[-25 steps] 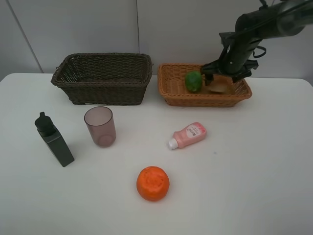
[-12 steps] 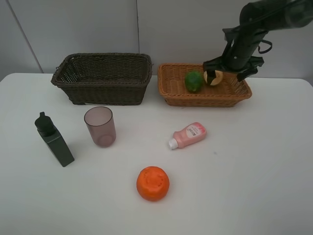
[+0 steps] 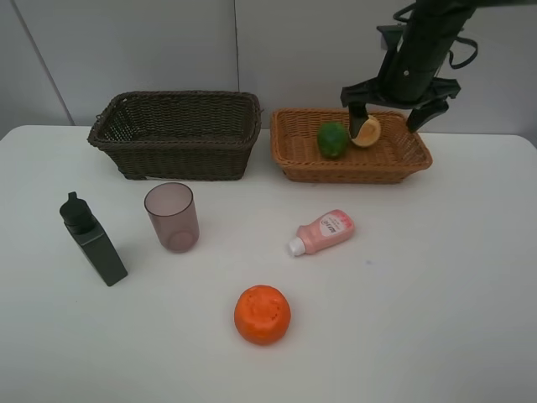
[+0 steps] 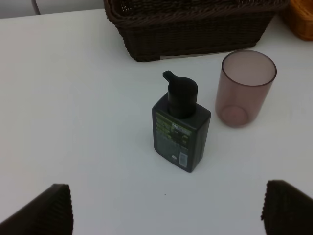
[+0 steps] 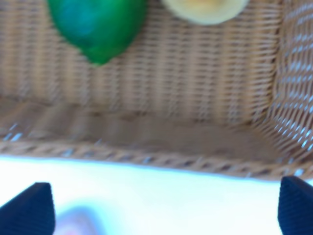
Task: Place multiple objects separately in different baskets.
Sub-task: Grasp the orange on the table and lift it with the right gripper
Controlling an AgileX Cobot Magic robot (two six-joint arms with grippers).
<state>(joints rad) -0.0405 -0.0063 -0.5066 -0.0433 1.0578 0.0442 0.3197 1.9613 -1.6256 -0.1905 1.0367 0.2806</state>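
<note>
The light orange-tan basket (image 3: 295,149) holds the green lime (image 3: 331,139) and the peach-coloured fruit (image 3: 367,132); both also show in the right wrist view, lime (image 5: 95,24) and fruit (image 5: 205,9). My right gripper (image 3: 392,116) is open and empty, raised above that basket. The dark brown basket (image 3: 176,134) stands to the left. On the table lie the orange (image 3: 262,314), the pink squeeze bottle (image 3: 322,232), the mauve cup (image 3: 172,217) and the dark green bottle (image 3: 92,241). My left gripper (image 4: 166,208) is open off to the near side, away from the bottle (image 4: 181,126) and the cup (image 4: 242,88).
The white table (image 3: 419,302) ends at a grey wall behind the baskets. The dark basket's front wall (image 4: 195,34) lies beyond the bottle in the left wrist view.
My right gripper has risen out of the orange-tan basket, leaving the peach-coloured fruit lying beside the lime. The other objects have not moved.
</note>
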